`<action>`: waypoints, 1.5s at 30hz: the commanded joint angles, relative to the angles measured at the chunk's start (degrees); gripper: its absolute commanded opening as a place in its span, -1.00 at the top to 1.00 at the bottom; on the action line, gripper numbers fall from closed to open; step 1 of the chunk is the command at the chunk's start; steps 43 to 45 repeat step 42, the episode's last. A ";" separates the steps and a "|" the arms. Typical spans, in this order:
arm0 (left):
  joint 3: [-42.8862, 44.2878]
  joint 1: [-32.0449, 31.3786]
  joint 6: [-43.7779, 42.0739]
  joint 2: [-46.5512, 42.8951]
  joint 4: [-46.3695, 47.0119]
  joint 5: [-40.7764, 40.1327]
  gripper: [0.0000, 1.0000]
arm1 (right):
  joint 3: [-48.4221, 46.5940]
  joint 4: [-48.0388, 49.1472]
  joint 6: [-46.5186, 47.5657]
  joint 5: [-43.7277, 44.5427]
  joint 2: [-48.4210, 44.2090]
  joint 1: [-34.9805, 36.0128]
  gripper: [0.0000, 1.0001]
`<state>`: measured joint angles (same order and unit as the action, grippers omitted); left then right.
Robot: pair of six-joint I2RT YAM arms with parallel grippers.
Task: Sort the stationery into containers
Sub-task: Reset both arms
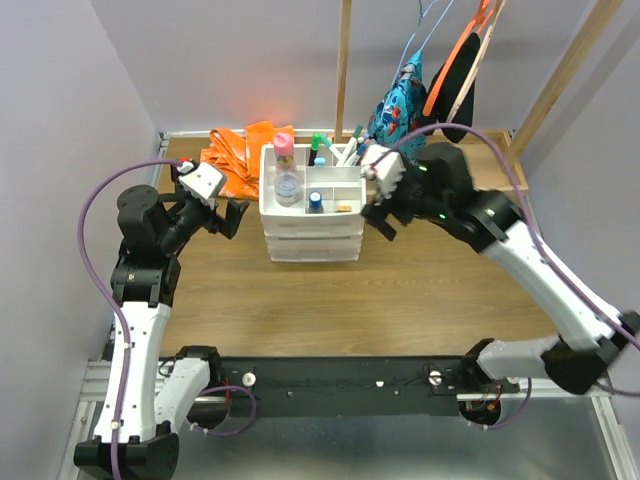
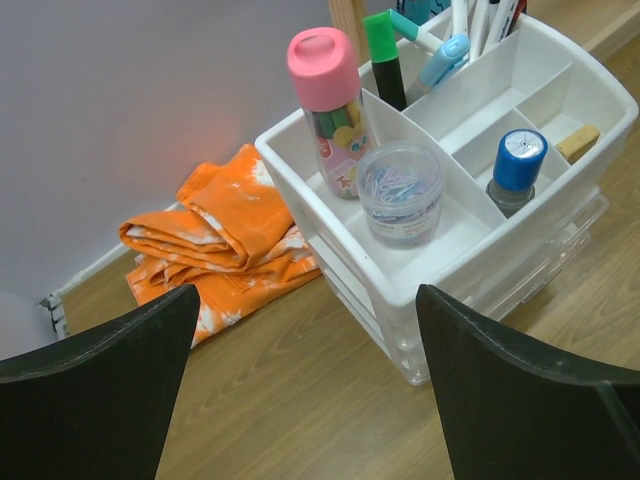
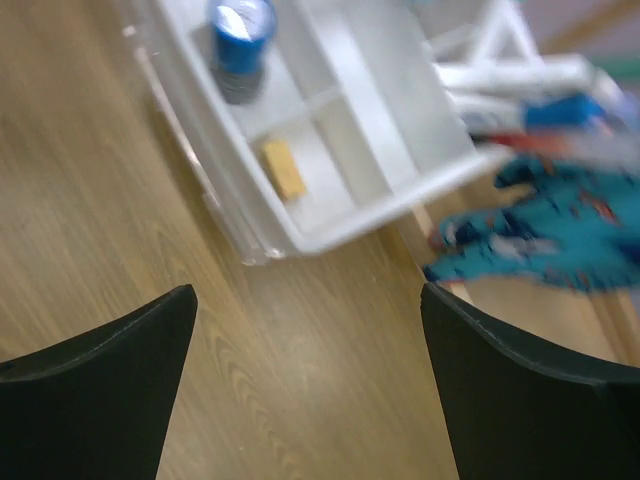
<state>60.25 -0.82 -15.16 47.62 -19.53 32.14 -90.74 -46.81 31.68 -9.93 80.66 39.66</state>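
Observation:
The white drawer unit (image 1: 312,232) stands mid-table; it also shows in the left wrist view (image 2: 440,255) and the right wrist view (image 3: 330,215). Its top tray holds a pink-capped tube (image 2: 330,110), a clear round jar (image 2: 402,192), a blue-capped item (image 2: 518,168), a tan block (image 2: 579,142), a green highlighter (image 2: 383,55) and white markers (image 1: 345,150). My left gripper (image 1: 232,217) is open and empty, left of the unit. My right gripper (image 1: 380,218) is open and empty at the unit's right side.
An orange cloth (image 1: 238,155) lies at the back left, also in the left wrist view (image 2: 215,245). Blue patterned fabric (image 1: 402,100) and orange-black items hang at the back right. A wooden frame borders the table's far edge (image 1: 500,150).

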 commanded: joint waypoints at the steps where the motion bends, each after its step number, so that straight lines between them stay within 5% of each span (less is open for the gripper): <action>1: -3.11 0.29 -0.57 -2.52 -0.77 -2.17 -0.98 | 15.31 13.05 -23.21 23.23 -14.38 -3.27 -1.00; 5: -6.01 0.29 1.97 -3.84 0.37 -2.96 -0.98 | 19.28 4.90 -29.29 21.03 -14.83 -10.10 -1.00; 6: -6.63 0.29 2.84 -4.11 0.46 -3.31 -0.98 | 19.72 4.10 -30.96 18.14 -14.92 -17.52 -1.00; 9: -9.27 0.29 6.79 -4.81 2.30 -8.39 -0.98 | 21.30 2.33 -37.12 8.81 -13.96 -32.04 -1.00; 12: -11.46 0.29 11.28 -4.64 4.49 -19.71 -0.98 | 23.24 5.49 -39.67 7.90 -13.52 -37.71 -1.00; 15: -12.43 0.38 12.18 -3.32 5.99 -27.91 -0.98 | 22.28 8.75 -44.94 15.80 -12.46 -37.73 -1.00; 23: -13.49 0.38 11.47 -3.40 6.17 -28.45 -0.98 | 19.11 8.40 -45.05 23.46 -10.97 -37.64 -1.00; 45: -11.03 1.70 9.88 -2.26 4.15 -24.41 -0.98 | 23.68 12.53 -41.79 17.93 -13.86 -37.64 -1.00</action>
